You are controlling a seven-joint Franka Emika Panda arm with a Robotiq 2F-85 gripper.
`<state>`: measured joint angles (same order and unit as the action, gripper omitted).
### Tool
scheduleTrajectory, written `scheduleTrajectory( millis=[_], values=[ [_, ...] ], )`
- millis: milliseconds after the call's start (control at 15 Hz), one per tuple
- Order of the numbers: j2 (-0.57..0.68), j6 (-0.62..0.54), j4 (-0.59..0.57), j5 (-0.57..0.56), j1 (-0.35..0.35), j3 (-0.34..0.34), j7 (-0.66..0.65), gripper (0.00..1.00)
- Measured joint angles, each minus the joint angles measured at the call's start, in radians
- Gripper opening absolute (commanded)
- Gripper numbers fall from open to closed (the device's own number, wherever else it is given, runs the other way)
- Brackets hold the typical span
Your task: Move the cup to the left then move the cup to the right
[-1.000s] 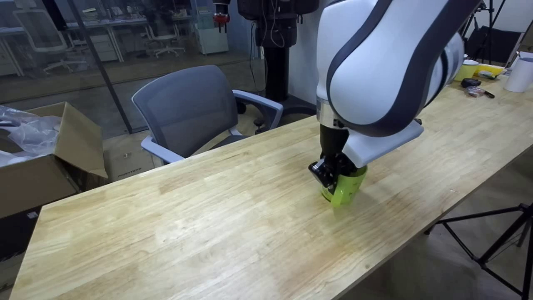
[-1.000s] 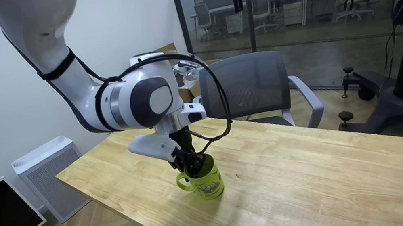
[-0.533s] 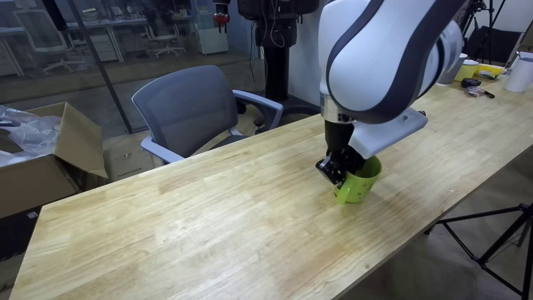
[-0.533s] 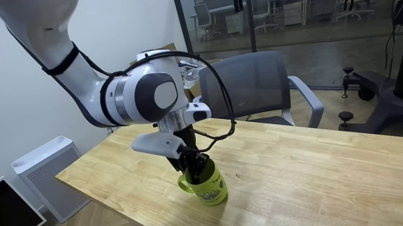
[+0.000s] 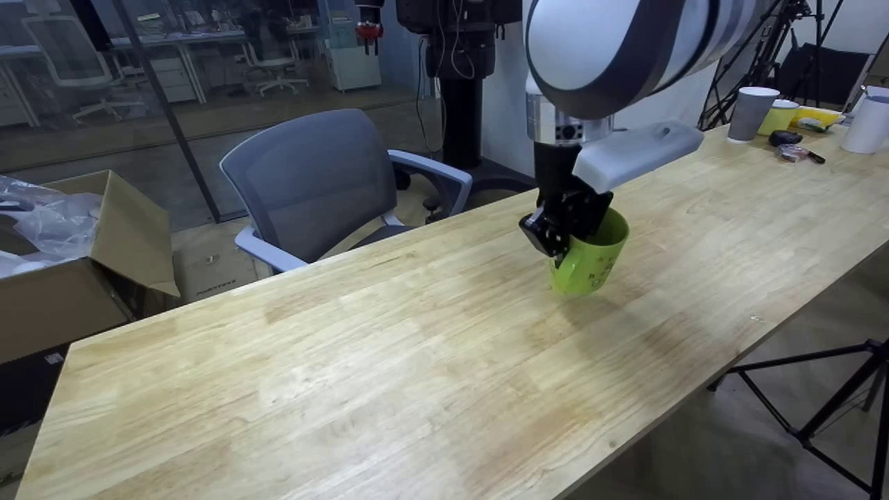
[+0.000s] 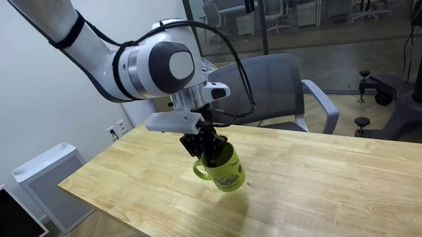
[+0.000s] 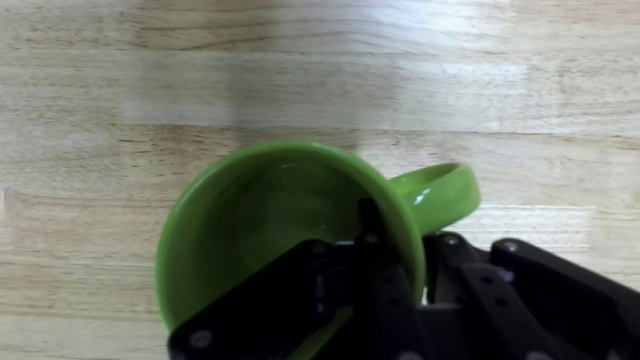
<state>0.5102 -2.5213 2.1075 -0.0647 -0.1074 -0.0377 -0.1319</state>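
Note:
The cup is a lime-green mug (image 5: 592,265) with a loop handle. It also shows in an exterior view (image 6: 227,174), where a dark print faces the camera. The mug hangs slightly tilted a little above the wooden table (image 5: 389,361), with its shadow apart below it. My gripper (image 5: 566,239) is shut on the mug's wall near the handle. In the wrist view (image 7: 400,250), one finger is inside the mug and the other is outside, beside the handle (image 7: 445,197). The inner fingertip is partly hidden in the dark interior.
A white-grey cup (image 5: 752,114), a yellow-green cup (image 5: 778,118), a yellow container (image 5: 816,117) and a white cylinder (image 5: 868,125) stand at the table's far end. A grey chair (image 5: 312,180) stands against the long edge. An open cardboard box (image 5: 135,236) is beyond the table.
My gripper and the mug have risen from the tabletop. In an exterior view the mug has also shifted right. The gripper has kept its hold on the mug's wall.

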Motion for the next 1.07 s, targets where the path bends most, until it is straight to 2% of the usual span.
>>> scheduleTrajectory(
  millis=[267,600,1067],
  values=[
    [0.000,0.052,-0.016,0.033,0.065,0.005,0.080,0.03],
    [0.022,0.089,-0.040,0.050,0.178,-0.011,0.166,0.03],
    [0.085,0.121,-0.096,0.061,0.289,-0.038,0.226,0.03]
  ],
)
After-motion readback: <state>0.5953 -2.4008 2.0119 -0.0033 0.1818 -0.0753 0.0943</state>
